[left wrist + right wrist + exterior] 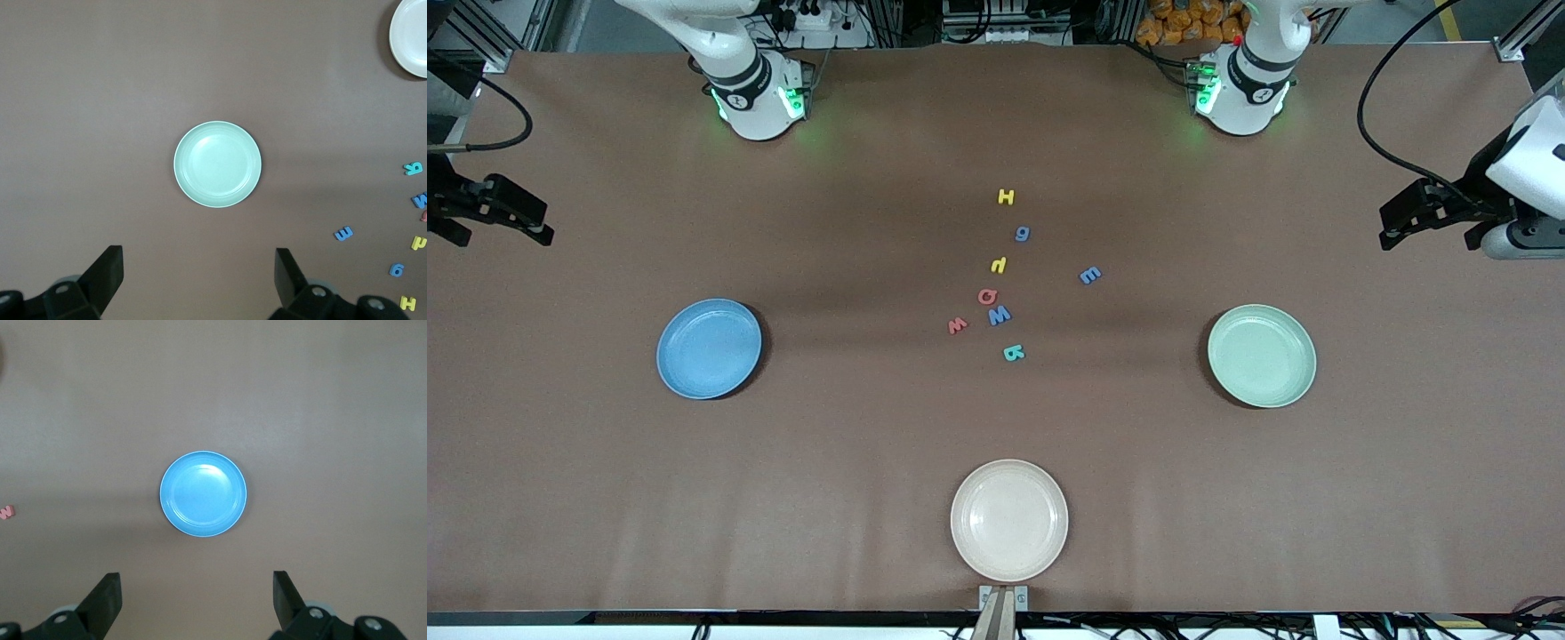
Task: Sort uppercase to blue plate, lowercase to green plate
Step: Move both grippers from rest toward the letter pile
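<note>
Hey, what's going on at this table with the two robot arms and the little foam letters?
Nothing is being handled yet. Eight small foam letters lie loose mid-table, between the round sky-blue plate toward the right arm's end and the round mint-green plate toward the left arm's end. Both plates hold nothing, as does the round cream plate nearest the front camera. The left hand waits open high over the table by the green plate, the right hand open by the blue one.

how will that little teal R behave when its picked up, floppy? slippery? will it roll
The teal R lies flat on the table and looks thin, so it should not roll. It is tiny beside the plates, so probably very light. It looks like soft foam, so it may give slightly when pinched.
</note>
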